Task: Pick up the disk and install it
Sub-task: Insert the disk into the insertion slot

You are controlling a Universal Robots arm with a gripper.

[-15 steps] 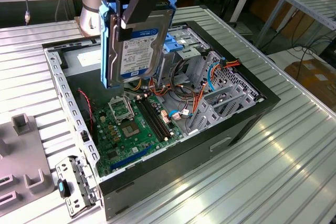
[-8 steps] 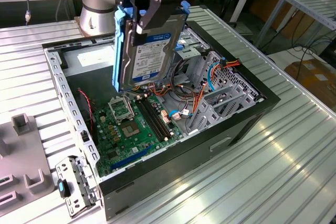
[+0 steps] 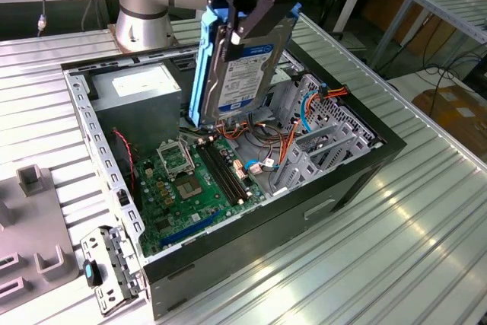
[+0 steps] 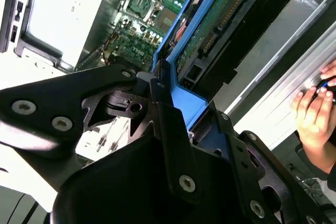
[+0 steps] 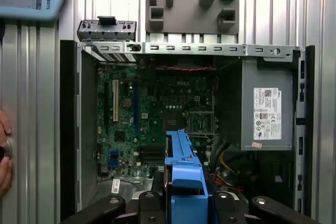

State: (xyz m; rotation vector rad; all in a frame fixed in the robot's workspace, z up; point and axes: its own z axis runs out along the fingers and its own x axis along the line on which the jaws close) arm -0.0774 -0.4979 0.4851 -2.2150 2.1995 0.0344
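Hanging on edge in the exterior view: disk point(image 3: 245, 74), label outward, clamped fast between closed jaws, above the open computer case point(image 3: 91, 135) on the ribbed table point(image 3: 380, 249). Second wrist view: disk point(image 4: 220, 30) over the motherboard point(image 4: 131, 30); a person's hand point(image 4: 315, 108) on the table beside the case. First wrist view: disk's blue rail point(image 5: 181, 182) above the motherboard point(image 5: 152, 108), grey power supply point(image 5: 265, 111) alongside.

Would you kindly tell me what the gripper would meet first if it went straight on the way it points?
Probably the cables beside the motherboard. The gripper, shut on the disk, points down into the open case, with the disk's lower edge above them. Depth is unclear.
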